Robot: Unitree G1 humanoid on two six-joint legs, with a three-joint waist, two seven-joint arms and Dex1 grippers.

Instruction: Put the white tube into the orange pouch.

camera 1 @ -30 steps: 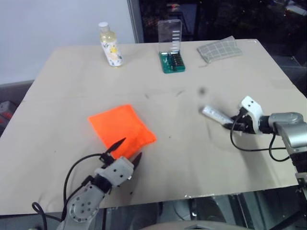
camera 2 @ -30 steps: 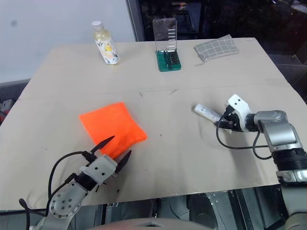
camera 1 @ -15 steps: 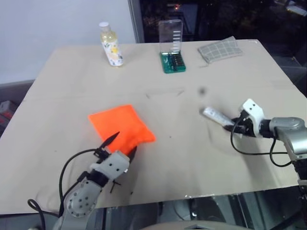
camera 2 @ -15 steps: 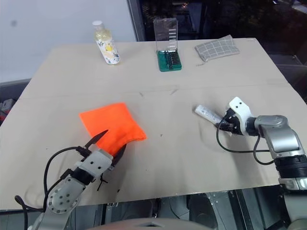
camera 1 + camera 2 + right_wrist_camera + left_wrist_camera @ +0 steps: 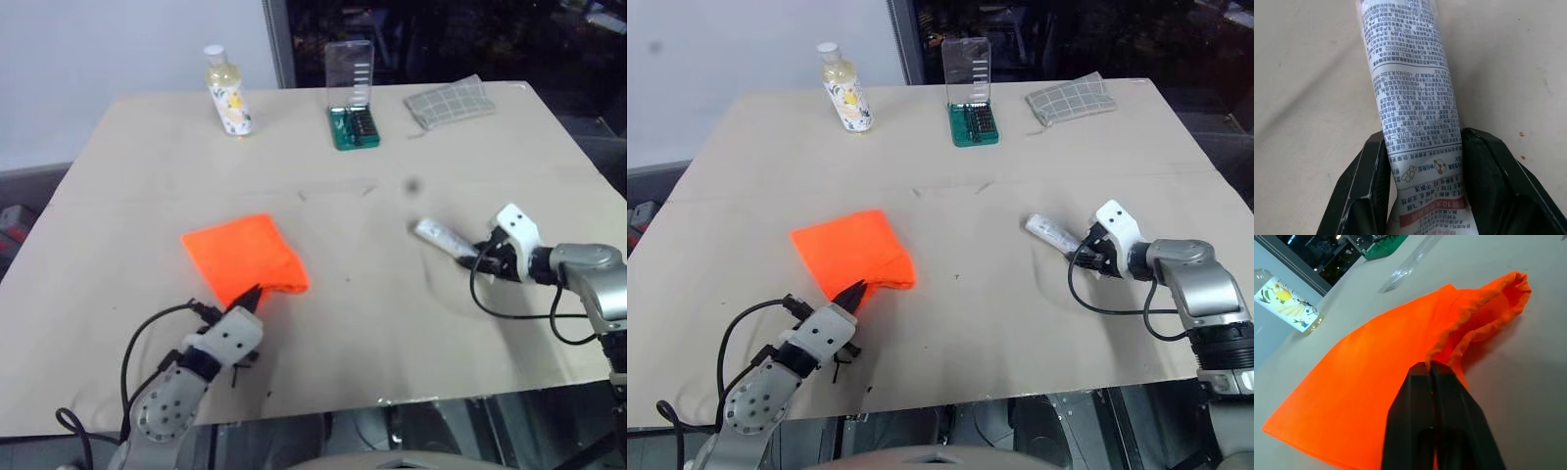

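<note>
The left gripper (image 5: 1431, 368), nearest, is pressed together on the gathered rim of the soft bright orange fabric pouch (image 5: 242, 257), whose mouth faces the right arm. The right gripper (image 5: 1422, 147) pinches the small flat white printed tube (image 5: 1050, 232), lengthwise, well apart from the pouch, which looks empty.

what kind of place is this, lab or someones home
Most likely a lab or test workspace, not a home: a bare beige table with unrelated test items spread out, such as a bottle, a green bit set and a checked cloth.
</note>
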